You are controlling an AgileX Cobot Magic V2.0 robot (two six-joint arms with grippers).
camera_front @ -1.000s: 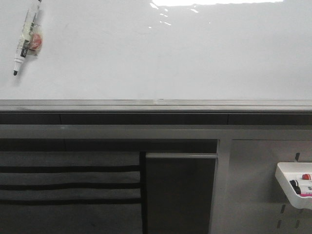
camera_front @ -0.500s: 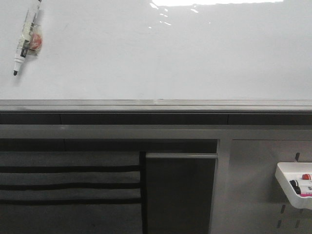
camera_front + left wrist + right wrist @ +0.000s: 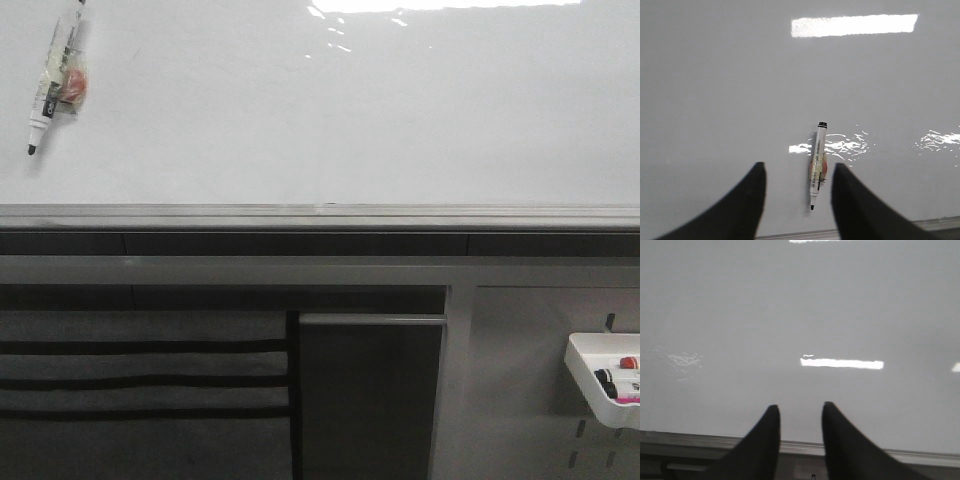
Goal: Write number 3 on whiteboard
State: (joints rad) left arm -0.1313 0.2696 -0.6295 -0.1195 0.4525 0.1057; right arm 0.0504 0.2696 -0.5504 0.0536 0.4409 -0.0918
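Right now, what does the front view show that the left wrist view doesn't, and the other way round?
Only the front view shows the grey slotted panel below the ledge and the white tray holding markers at lower right. Only the left wrist view shows the left gripper, its dark fingers spread apart and holding nothing. Both show the whiteboard, blank with no number 3 on it, and one marker stuck on it, tip down.

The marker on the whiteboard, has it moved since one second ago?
No. The marker keeps its place against the whiteboard ledge.
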